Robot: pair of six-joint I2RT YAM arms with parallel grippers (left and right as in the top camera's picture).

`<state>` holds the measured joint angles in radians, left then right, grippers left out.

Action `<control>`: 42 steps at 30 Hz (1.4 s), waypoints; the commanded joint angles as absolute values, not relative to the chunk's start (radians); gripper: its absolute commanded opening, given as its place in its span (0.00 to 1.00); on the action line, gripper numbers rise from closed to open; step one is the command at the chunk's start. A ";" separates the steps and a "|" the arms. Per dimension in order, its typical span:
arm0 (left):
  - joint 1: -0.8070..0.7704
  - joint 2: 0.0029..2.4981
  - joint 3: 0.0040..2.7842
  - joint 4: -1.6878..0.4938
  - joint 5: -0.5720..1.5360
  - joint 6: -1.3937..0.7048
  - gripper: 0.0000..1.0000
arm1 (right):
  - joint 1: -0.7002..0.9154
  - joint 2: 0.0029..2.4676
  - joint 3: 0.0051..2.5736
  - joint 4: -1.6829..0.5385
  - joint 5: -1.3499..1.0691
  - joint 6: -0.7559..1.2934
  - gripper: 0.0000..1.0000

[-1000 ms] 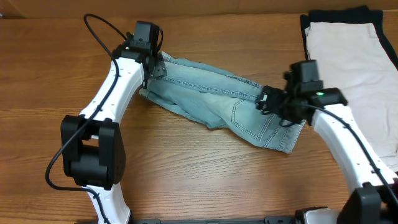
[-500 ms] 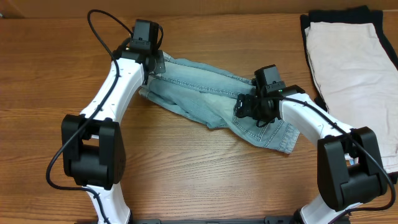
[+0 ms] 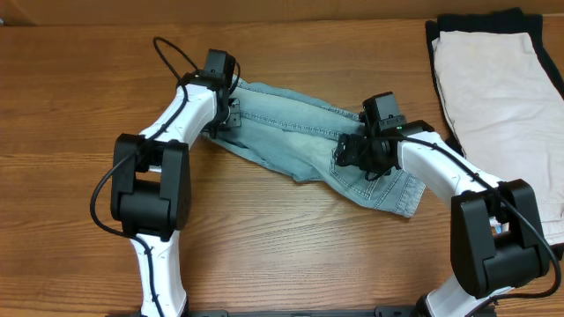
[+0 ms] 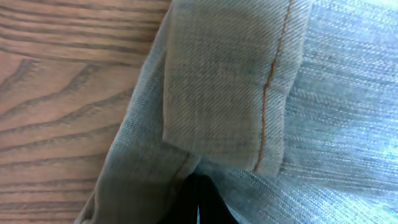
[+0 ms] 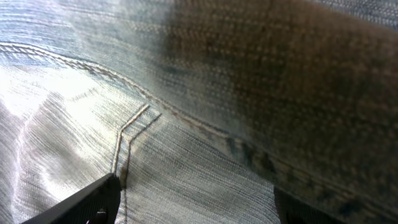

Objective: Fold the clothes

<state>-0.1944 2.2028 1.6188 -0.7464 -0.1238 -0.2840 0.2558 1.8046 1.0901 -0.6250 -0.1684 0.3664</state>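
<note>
The wooden table (image 3: 70,106) is bare along its left edge. Just in from there, toward the far edge, the left gripper (image 3: 226,113) sits at the left end of the denim shorts (image 3: 291,132). Its pincer is closed on the cloth: in the left wrist view a folded flap of denim with an orange stitch line (image 4: 267,93) hangs in front of the camera, and the fabric gathers into the dark fingertips (image 4: 198,198) at the bottom of the picture. The faded light-blue shorts lie rumpled across the middle of the table, slanting from the far-left end down toward the near right. The right gripper (image 3: 352,151) rests on their right half. Its pincer is open, and in the right wrist view one dark finger (image 5: 93,200) shows at the lower left and the other at the lower right, well apart, with flat denim and a line of pocket stitching (image 5: 124,140) between them. Well apart from the denim, in the far right corner and along the right edge, the cream-white shorts (image 3: 493,97) lie spread flat on top of the black garment (image 3: 480,18), whose dark border shows along their far and left sides.
</note>
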 commanded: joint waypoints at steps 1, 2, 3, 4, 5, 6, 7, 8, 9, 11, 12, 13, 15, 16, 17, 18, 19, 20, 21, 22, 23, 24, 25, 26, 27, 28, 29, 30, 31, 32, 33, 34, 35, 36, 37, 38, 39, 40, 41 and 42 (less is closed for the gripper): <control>-0.188 2.276 1.605 -0.792 -0.115 -0.271 0.04 | 0.247 1.794 1.093 -0.634 -0.160 0.374 0.83; -0.184 2.276 1.605 -0.818 -0.115 -0.285 0.04 | 0.246 1.794 1.093 -0.635 -0.160 0.374 0.83; -0.178 2.276 1.605 -0.844 -0.120 -0.307 0.04 | 0.246 1.794 1.093 -0.635 -0.160 0.374 0.83; -0.169 2.276 1.605 -0.874 -0.130 -0.340 0.04 | 0.246 1.794 1.093 -0.635 -0.160 0.374 0.83; -0.157 2.276 1.605 -0.912 -0.146 -0.385 0.04 | 0.246 1.794 1.093 -0.635 -0.160 0.374 0.83; -0.142 2.276 1.605 -0.950 -0.159 -0.430 0.04 | 0.247 1.794 1.093 -0.635 -0.160 0.374 0.83; -0.124 2.276 1.605 -0.987 -0.168 -0.472 0.04 | 0.247 1.794 1.093 -0.637 -0.160 0.374 0.83; -0.108 2.276 1.605 -1.016 -0.168 -0.493 0.04 | 0.247 1.794 1.093 -0.638 -0.160 0.374 0.83; -0.088 2.276 1.605 -1.049 -0.167 -0.513 0.04 | 0.247 1.794 1.093 -0.639 -0.159 0.374 0.83; -0.054 2.276 1.605 -1.107 -0.167 -0.536 0.04 | 0.246 1.794 1.093 -0.641 -0.159 0.374 0.83; -0.041 2.276 1.605 -1.131 -0.167 -0.535 0.04 | 0.246 1.794 1.093 -0.641 -0.159 0.374 0.83; -0.029 2.276 1.605 -1.153 -0.172 -0.530 0.04 | 0.246 1.794 1.093 -0.641 -0.160 0.374 0.83; -0.011 2.275 1.606 -1.171 -0.191 -0.508 0.04 | 0.246 1.794 1.093 -0.640 -0.161 0.374 0.83; -0.005 2.275 1.610 -1.171 -0.194 -0.487 0.04 | 0.246 1.794 1.093 -0.640 -0.163 0.374 0.83; -0.001 2.275 1.616 -1.172 -0.193 -0.475 0.04 | 0.246 1.794 1.093 -0.640 -0.165 0.374 0.83; 0.000 2.275 1.628 -1.176 -0.191 -0.467 0.04 | 0.246 1.794 1.093 -0.640 -0.167 0.374 0.83; 0.000 2.275 1.641 -1.182 -0.190 -0.461 0.04 | 0.246 1.794 1.093 -0.640 -0.167 0.374 0.83; -0.002 2.275 1.660 -1.192 -0.190 -0.453 0.04 | 0.246 1.794 1.093 -0.640 -0.167 0.374 0.83; -0.007 2.275 1.685 -1.206 -0.190 -0.446 0.04 | 0.246 1.794 1.093 -0.640 -0.167 0.374 0.82; -0.012 2.275 1.707 -1.217 -0.187 -0.434 0.04 | 0.247 1.794 1.093 -0.639 -0.167 0.374 0.79; -0.020 2.275 1.738 -1.229 -0.179 -0.407 0.04 | 0.247 1.794 1.093 -0.638 -0.167 0.374 0.76; -0.027 2.275 1.765 -1.244 -0.173 -0.383 0.04 | 0.247 1.794 1.093 -0.637 -0.166 0.374 0.73; -0.034 2.275 1.797 -1.262 -0.167 -0.357 0.04 | 0.247 1.794 1.093 -0.635 -0.166 0.374 0.70; -0.041 2.275 1.834 -1.285 -0.164 -0.337 0.05 | 0.247 1.794 1.093 -0.633 -0.166 0.374 0.65; -0.047 2.275 1.866 -1.307 -0.165 -0.331 0.06 | 0.247 1.794 1.093 -0.632 -0.166 0.377 0.63; -0.054 2.275 1.903 -1.332 -0.167 -0.319 0.06 | 0.247 1.794 1.093 -0.630 -0.166 0.385 0.62; -0.059 2.275 1.937 -1.355 -0.167 -0.309 0.06 | 0.247 1.794 1.093 -0.629 -0.166 0.392 0.62; -0.062 2.275 1.966 -1.376 -0.167 -0.308 0.04 | 0.247 1.794 1.093 -0.629 -0.166 0.393 0.62; -0.065 2.275 1.995 -1.396 -0.168 -0.306 0.04 | 0.247 1.794 1.093 -0.629 -0.166 0.393 0.62; -0.067 2.275 2.024 -1.417 -0.168 -0.306 0.04 | 0.247 1.794 1.093 -0.630 -0.166 0.393 0.62; -0.068 2.275 2.045 -1.431 -0.167 -0.306 0.04 | 0.247 1.794 1.093 -0.630 -0.166 0.393 0.62; -0.069 2.275 2.063 -1.441 -0.167 -0.304 0.04 | 0.247 1.794 1.093 -0.630 -0.166 0.393 0.62; -0.071 2.275 2.073 -1.443 -0.163 -0.288 0.04 | 0.247 1.794 1.093 -0.630 -0.167 0.393 0.62; -0.073 2.275 2.073 -1.444 -0.163 -0.282 0.05 | 0.247 1.794 1.093 -0.630 -0.167 0.393 0.62; -0.073 2.275 2.071 -1.452 -0.163 -0.283 0.05 | 0.247 1.794 1.093 -0.630 -0.167 0.393 0.62; -0.073 2.276 2.063 -1.460 -0.162 -0.284 0.05 | 0.247 1.794 1.093 -0.630 -0.167 0.393 0.63; -0.073 2.276 2.049 -1.470 -0.159 -0.287 0.04 | 0.247 1.794 1.093 -0.632 -0.167 0.393 0.63; -0.073 2.276 2.040 -1.484 -0.159 -0.307 0.04 | 0.247 1.794 1.093 -0.634 -0.167 0.393 0.63; -0.073 2.276 2.031 -1.503 -0.160 -0.339 0.06 | 0.247 1.794 1.093 -0.636 -0.167 0.393 0.63; -0.072 2.276 2.023 -1.518 -0.163 -0.370 0.10 | 0.246 1.794 1.093 -0.637 -0.167 0.393 0.64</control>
<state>-0.0711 2.2780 2.0476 -1.4868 -0.1535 -0.3145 0.2550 1.8046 1.0901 -0.6338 -0.1905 0.3885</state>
